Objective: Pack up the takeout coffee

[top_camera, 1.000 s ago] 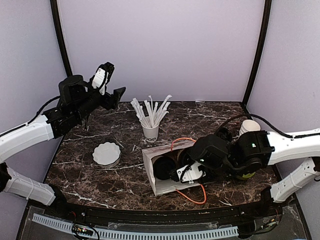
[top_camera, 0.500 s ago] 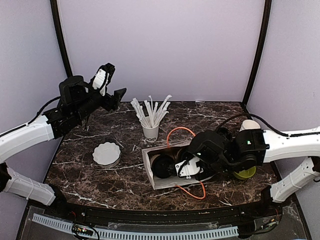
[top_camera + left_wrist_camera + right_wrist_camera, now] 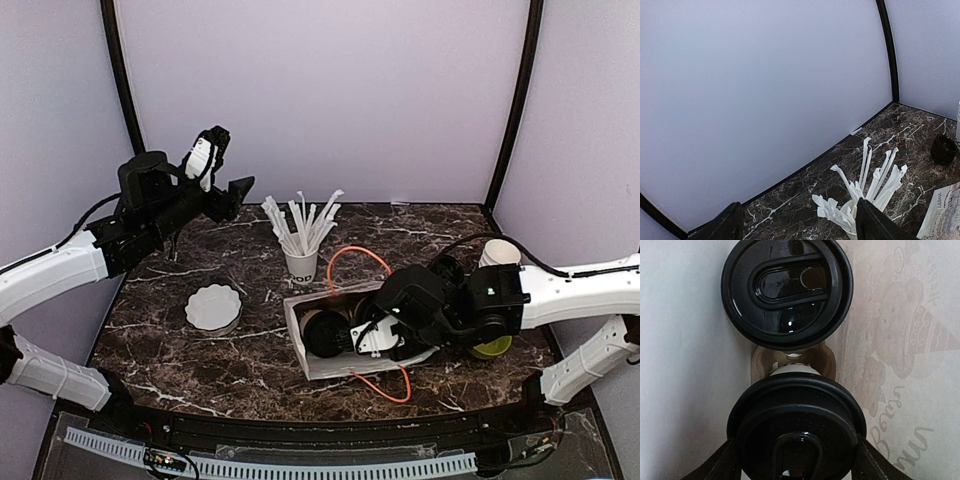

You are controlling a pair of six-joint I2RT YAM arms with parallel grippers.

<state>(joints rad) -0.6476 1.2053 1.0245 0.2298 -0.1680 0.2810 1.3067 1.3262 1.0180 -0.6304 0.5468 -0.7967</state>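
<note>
Where the right wrist camera looks straight onto them, the two takeout coffee cups show mostly as glossy black plastic lids. The farther cup (image 3: 787, 290) has an oval sip recess, and the nearer cup (image 3: 797, 415) has only a sliver of white rim showing above it. Both sit in a brown cardboard carrier (image 3: 762, 357) inside a white paper bag printed with faint bear drawings (image 3: 900, 340).

The right gripper (image 3: 797, 457) has its jaws spread wide, with one dark finger on each side of the nearer cup. The fingertips are hidden under the lid's rim, so I cannot tell whether they press on the cup.

From the top camera two dark lids show in the bag's mouth, with the right arm reaching in. That view adds the bag's orange cord handles (image 3: 345, 262) and its place mid-way across the dark marble table (image 3: 200, 370). Behind the bag is a white cup of wrapped straws (image 3: 300, 262), and to its left a round white fluted disc (image 3: 213, 307).

The left gripper (image 3: 802, 225) is raised well apart at the far left. Its jaws are wide with nothing between them, and its own camera sees the straws and the pale back wall.
</note>
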